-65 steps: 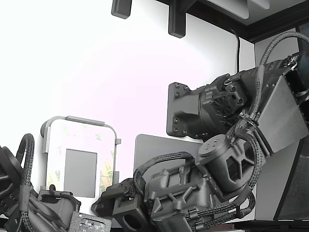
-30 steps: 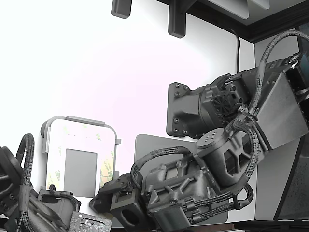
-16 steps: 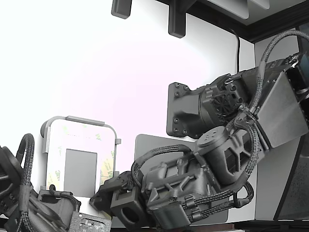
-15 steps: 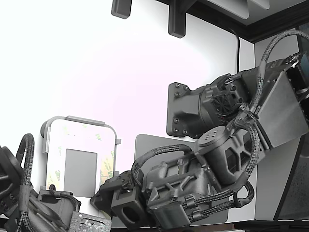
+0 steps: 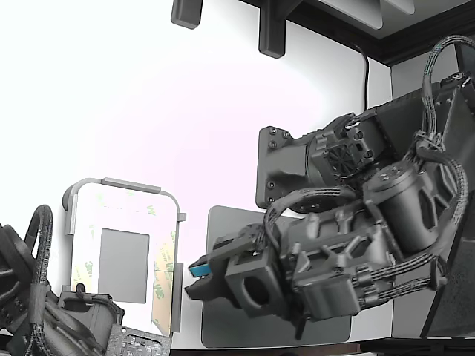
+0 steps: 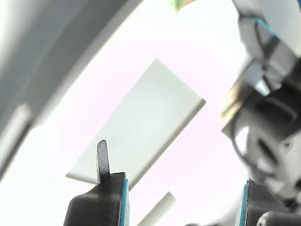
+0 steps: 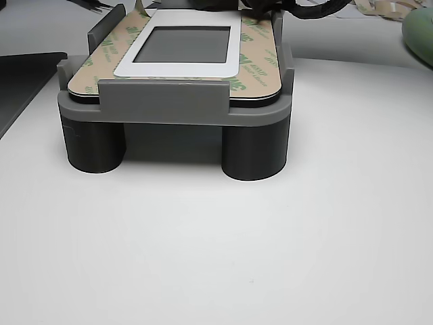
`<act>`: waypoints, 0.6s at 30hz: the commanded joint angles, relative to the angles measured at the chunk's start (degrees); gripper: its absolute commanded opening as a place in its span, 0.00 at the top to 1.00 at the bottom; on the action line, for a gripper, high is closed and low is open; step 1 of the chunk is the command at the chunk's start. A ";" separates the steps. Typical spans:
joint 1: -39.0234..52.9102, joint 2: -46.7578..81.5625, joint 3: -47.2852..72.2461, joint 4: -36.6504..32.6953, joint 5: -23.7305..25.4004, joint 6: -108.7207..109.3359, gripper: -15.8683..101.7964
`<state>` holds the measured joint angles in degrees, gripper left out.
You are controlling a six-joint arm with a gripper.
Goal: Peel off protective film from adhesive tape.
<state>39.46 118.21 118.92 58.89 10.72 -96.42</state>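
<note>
The white panel lies in a grey holder on two round legs. Strips of adhesive tape frame it, tan with pale green logos. The protective film covers the strip on the other view's right side, and in the exterior view this film runs down the panel's right edge. One film corner curls up at the far end. My gripper hovers just right of the panel in the exterior view, apart from it. In the wrist view the gripper is open and empty above the grey square patch.
A dark grey rounded mat lies behind my arm. A second arm sits at the exterior view's lower left, close to the holder. Loose peeled strips and a pale green object lie at the other view's far right.
My arm has swung up and to the exterior view's right, away from the panel's lower right corner. The right-hand film strip now shows in full.
</note>
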 commanded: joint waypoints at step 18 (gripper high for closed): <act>-21.18 50.98 23.12 -0.44 -5.19 94.22 0.02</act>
<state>21.09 167.78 143.79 58.62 1.14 -34.10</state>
